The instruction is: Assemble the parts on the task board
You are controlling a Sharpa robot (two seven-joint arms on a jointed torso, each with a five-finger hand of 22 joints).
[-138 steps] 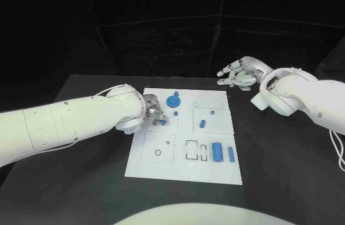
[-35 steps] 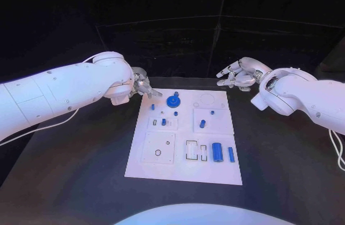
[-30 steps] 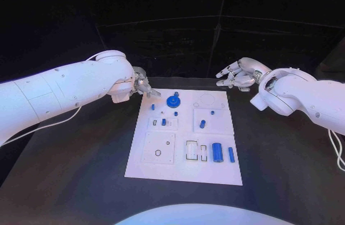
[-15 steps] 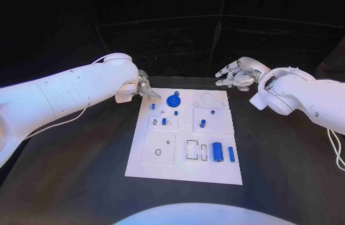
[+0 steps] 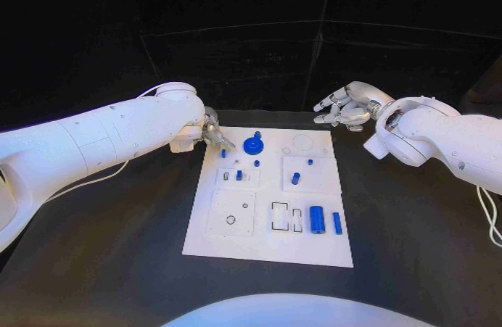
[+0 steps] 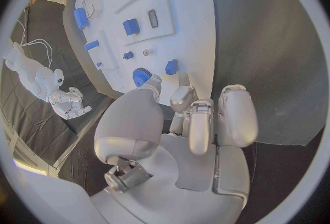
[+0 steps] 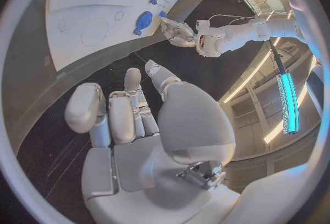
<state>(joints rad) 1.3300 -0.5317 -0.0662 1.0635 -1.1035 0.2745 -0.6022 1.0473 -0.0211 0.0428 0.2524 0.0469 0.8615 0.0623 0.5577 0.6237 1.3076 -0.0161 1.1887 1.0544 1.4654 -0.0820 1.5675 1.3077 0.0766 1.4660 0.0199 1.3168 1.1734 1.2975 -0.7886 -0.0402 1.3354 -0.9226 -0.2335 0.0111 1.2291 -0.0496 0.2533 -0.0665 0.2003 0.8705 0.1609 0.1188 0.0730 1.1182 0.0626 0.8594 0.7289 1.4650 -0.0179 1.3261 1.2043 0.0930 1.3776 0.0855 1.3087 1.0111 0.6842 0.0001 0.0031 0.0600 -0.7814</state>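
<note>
The white task board [image 5: 265, 240] lies in the middle of the black table. On it a round blue part [image 5: 252, 145] stands at the far end, with small blue pegs [image 5: 223, 153] near it, a short blue piece [image 5: 239, 175] in a small panel, and a thick blue cylinder [image 5: 316, 219] beside a slim one [image 5: 336, 222]. My left hand [image 5: 212, 135] hovers at the board's far left corner, fingers loosely bent [image 6: 199, 119], holding nothing. My right hand [image 5: 340, 109] hangs beyond the far right corner, holding nothing, fingers loosely bent [image 7: 127, 108].
Raised white panels on the board carry round and rectangular recesses [image 5: 282, 217]. A large circle outline [image 5: 303, 144] marks the far right of the board. Bare black table [image 5: 418, 225] runs on both sides of the board.
My left hand has drawn back from the board's left middle to its far left corner, then edged slightly nearer the round blue part. My right hand has stayed put.
</note>
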